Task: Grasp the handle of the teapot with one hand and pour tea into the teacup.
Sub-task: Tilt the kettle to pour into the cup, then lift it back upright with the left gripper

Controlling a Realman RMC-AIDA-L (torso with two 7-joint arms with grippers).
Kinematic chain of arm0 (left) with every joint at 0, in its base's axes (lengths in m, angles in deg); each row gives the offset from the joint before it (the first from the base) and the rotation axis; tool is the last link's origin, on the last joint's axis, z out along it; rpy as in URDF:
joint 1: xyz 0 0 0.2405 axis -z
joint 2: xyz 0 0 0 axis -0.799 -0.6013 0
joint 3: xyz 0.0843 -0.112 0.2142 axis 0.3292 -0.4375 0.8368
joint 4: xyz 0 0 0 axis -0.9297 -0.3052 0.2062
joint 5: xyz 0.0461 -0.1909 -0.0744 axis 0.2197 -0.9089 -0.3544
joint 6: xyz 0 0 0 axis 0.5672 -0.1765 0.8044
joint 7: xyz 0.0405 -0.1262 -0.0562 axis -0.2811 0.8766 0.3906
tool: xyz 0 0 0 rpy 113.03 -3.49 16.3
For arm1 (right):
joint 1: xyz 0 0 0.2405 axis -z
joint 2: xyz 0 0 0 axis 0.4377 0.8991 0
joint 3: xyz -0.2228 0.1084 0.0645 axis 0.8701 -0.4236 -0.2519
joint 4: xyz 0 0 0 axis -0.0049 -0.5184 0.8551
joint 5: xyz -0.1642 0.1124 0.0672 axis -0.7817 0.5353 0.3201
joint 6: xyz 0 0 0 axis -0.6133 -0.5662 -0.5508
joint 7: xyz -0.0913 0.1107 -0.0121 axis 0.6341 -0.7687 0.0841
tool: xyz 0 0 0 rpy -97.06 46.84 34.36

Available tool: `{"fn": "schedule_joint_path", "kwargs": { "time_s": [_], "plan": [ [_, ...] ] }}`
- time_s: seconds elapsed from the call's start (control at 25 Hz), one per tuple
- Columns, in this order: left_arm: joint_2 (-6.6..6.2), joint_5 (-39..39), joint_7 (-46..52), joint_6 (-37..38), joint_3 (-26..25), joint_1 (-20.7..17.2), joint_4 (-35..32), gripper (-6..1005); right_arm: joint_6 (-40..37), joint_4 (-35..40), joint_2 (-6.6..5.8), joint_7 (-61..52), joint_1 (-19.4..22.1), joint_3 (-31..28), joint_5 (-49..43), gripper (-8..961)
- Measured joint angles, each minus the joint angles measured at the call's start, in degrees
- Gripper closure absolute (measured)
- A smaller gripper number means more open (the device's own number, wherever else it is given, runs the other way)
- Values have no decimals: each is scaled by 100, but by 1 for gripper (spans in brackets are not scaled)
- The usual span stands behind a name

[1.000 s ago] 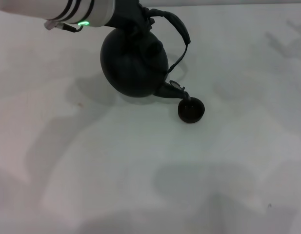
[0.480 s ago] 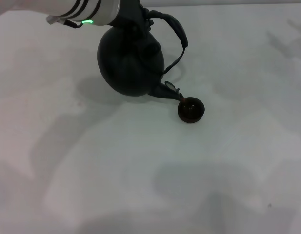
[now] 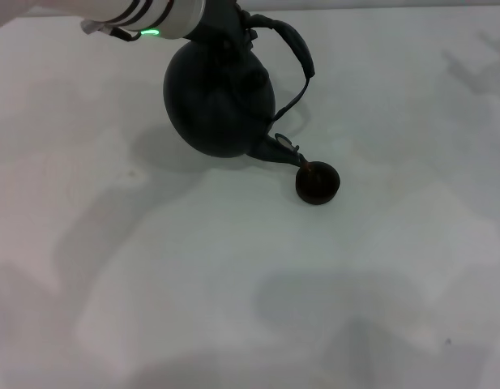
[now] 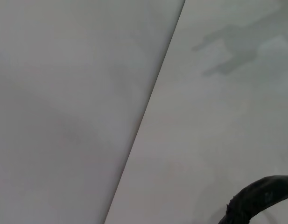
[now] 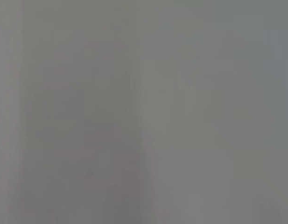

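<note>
Teapot (image 3: 220,101) lifted near far edge of white table (image 3: 233,284), tilted, spout down right over teacup (image 3: 317,183); cup upright on table, toward middle, brownish liquid inside. Left gripper (image 3: 225,24) at top of handle (image 3: 292,40), clamped on it. Handle arc also in left wrist view (image 4: 260,198). Right gripper unseen
</note>
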Motion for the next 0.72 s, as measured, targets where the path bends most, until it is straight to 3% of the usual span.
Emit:
{"fn": "schedule_joint_path", "kwargs": {
  "time_s": [0.72],
  "plan": [
    [0, 22, 0, -1, 6, 24, 7, 856, -61, -2, -3, 12, -9, 16, -4, 109]
  ]
}}
